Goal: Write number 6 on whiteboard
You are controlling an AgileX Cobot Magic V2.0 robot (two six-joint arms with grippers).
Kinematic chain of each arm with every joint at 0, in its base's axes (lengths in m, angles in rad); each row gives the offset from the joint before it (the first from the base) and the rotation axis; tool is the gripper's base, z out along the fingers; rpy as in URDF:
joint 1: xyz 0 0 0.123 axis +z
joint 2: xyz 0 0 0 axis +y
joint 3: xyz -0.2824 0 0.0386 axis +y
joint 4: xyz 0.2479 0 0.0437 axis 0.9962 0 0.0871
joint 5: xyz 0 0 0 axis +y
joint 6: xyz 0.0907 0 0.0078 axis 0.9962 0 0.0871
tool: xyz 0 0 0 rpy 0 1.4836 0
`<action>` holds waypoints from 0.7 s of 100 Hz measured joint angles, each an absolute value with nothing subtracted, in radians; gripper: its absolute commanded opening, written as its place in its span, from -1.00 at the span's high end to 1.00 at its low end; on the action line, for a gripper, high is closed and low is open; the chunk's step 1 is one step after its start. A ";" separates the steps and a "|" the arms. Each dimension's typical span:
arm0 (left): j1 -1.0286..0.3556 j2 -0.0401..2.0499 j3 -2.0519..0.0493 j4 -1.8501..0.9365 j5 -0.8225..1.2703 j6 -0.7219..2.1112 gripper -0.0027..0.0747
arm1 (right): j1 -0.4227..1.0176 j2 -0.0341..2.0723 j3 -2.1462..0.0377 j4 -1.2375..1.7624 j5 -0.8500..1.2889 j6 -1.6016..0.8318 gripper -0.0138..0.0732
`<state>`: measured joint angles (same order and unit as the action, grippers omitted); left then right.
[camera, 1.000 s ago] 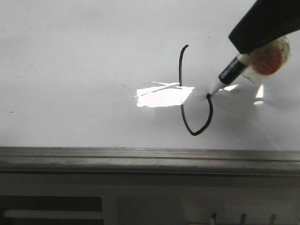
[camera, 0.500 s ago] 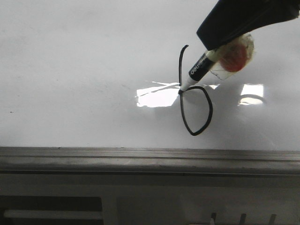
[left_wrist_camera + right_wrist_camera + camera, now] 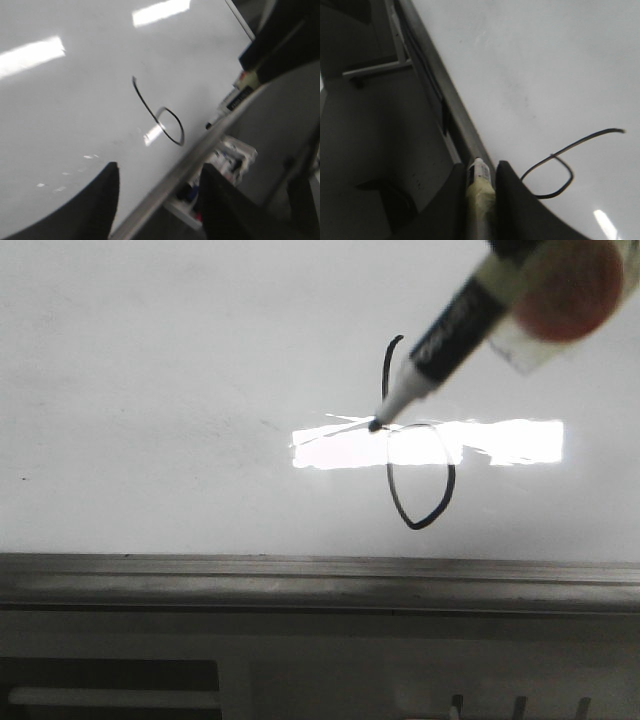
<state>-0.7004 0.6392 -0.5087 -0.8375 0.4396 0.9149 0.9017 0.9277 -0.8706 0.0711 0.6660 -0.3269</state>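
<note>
Because my right gripper (image 3: 481, 192) has to steer a pen rather than carry anything, I have its fingers (image 3: 509, 192) pinched narrow around the marker (image 3: 452, 332), the barrel squeezed between them and the nib pointing out past the tips toward the whiteboard (image 3: 160, 360). Taped padding on the barrel sits right where the fingers grip, which I judge is there to stop the marker slipping while it drags. From the right wrist camera, the 6 (image 3: 559, 162) lies just beyond the fingertips, its loop closed onto the stem and the long tail running away from them. From the front, the nib sits at the junction of loop and stem, but it looks large and blurred there, so I judge it is probably off the surface; I cannot tell for sure whether it touches. Seen from there, the 6 (image 3: 415, 440) reads as complete: a tall curved stroke with a rounded lower loop, near the grey rim (image 3: 300, 575) that runs along the board's near edge. My left gripper (image 3: 156, 200) hangs well apart from the writing with its fingers (image 3: 102, 200) spread wide and nothing between them, parked over the rim so it keeps out of the other arm's way, with the 6 out ahead of its tips.
</note>
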 measured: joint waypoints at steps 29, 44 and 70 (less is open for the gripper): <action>-0.700 0.975 -0.649 -0.986 0.720 1.322 -0.04 | 1.019 1.053 -0.871 0.126 0.691 -0.327 0.78; -0.700 1.082 -0.668 -1.087 0.739 1.466 -0.04 | 1.050 1.072 -0.871 0.150 0.675 -0.327 0.78; -0.762 1.174 -0.703 -1.151 0.743 1.541 -0.03 | 1.051 1.072 -0.871 0.188 0.602 -0.327 0.78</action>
<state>-0.7622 1.1739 -0.7029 -1.1515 0.7429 1.5407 1.0508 1.0722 -0.8706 0.1885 0.6023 -0.3269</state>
